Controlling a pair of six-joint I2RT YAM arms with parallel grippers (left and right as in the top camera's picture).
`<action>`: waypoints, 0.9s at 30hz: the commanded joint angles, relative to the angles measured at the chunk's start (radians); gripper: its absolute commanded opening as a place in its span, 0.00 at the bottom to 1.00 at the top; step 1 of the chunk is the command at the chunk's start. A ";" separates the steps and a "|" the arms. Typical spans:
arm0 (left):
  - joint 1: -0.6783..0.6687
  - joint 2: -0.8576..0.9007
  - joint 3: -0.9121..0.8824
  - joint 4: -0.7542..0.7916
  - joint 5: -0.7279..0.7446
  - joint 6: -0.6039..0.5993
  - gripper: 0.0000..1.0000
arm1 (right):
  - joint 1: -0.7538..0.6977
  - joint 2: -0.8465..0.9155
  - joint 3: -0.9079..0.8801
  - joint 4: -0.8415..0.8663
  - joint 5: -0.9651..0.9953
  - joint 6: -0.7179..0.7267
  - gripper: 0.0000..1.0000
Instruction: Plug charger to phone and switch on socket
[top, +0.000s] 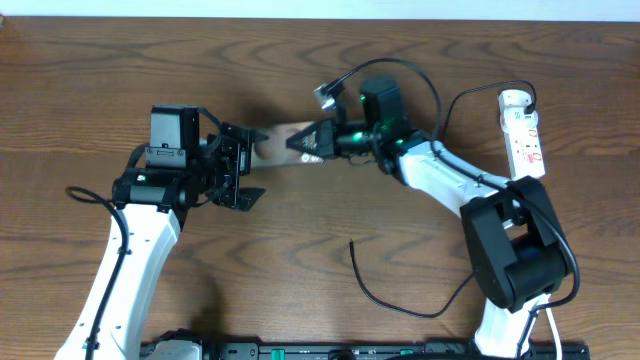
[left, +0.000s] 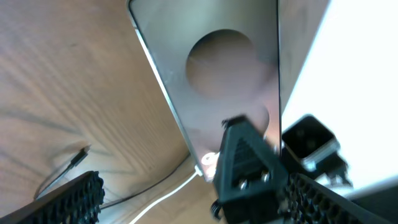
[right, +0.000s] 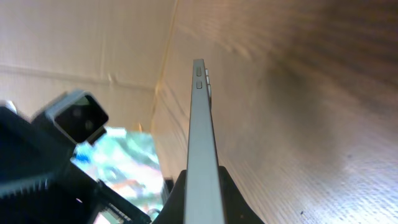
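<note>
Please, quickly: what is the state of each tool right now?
Left tool: open, holding nothing.
Right tool: closed on the phone.

- My left end effector (top: 258, 163) and right end effector (top: 298, 143) sit nose to nose mid-worktop. The phone (top: 275, 143), pinched on edge by the right, fills the gap between them.
- The charger (top: 352, 255) loops loose on the worktop (top: 80, 80) by my right arm's base, across any low sweep there.
- The socket (top: 524, 130) lies along the right edge, beyond that arm.
- Open wood stretches along the far side.
</note>
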 joint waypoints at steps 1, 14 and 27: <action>-0.003 -0.008 0.026 0.033 0.046 0.137 0.92 | -0.048 -0.003 0.015 0.032 -0.015 0.196 0.01; -0.003 -0.007 0.026 0.325 -0.062 0.309 0.92 | -0.054 -0.003 0.015 0.438 0.053 1.063 0.01; -0.003 -0.007 0.026 0.591 -0.155 0.242 0.92 | 0.045 -0.003 0.015 0.668 0.180 1.210 0.01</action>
